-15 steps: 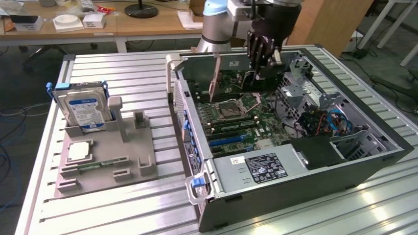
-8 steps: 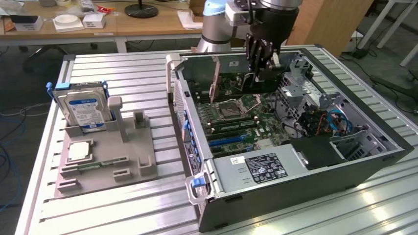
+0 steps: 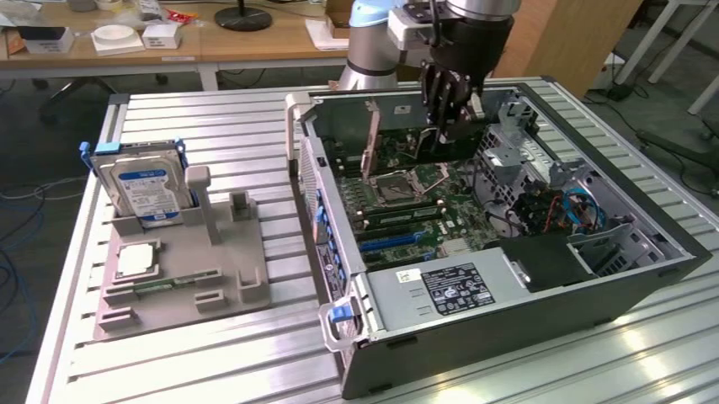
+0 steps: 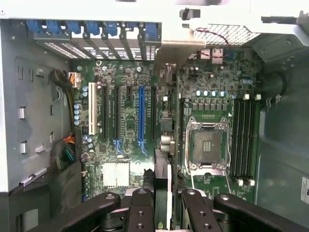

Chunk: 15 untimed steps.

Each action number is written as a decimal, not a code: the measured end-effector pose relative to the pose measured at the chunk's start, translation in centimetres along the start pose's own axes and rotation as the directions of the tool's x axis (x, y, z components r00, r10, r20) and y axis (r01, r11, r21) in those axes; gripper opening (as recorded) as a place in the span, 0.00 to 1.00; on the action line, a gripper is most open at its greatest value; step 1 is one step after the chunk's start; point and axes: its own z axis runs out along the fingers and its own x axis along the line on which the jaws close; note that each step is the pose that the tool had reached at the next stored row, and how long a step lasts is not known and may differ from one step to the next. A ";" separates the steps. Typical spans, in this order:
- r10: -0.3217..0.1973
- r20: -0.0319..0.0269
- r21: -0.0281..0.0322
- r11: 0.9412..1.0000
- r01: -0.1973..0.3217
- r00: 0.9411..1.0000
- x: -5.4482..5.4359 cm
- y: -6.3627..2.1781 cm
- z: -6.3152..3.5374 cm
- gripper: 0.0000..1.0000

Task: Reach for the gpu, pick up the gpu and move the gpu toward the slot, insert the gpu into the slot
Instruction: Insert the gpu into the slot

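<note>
1. A hard drive (image 3: 144, 189) stands upright in a grey holder (image 3: 180, 269) on the tabletop (image 3: 202, 126), at the exterior view's left.
2. An open PC case (image 3: 629, 286) lies in the middle.
3. Above its motherboard (image 3: 422, 210), the gripper (image 3: 450, 114) has its jaws closed on the gpu (image 4: 161, 183), held edge-on.

The claw (image 3: 447, 118) holds the gpu (image 3: 433, 141) upright inside the open computer case (image 3: 629, 286), above the motherboard (image 3: 422, 210), on the tabletop (image 3: 225, 353).
</note>
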 end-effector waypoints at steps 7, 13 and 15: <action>-0.001 -0.004 -0.001 1.000 0.001 1.000 0.1 0.55 0.89 0.27; -0.003 -0.004 0.007 1.000 0.003 1.000 0.2 1.14 1.70 0.27; -0.009 -0.004 0.009 1.000 0.009 1.000 0.2 1.25 1.80 0.27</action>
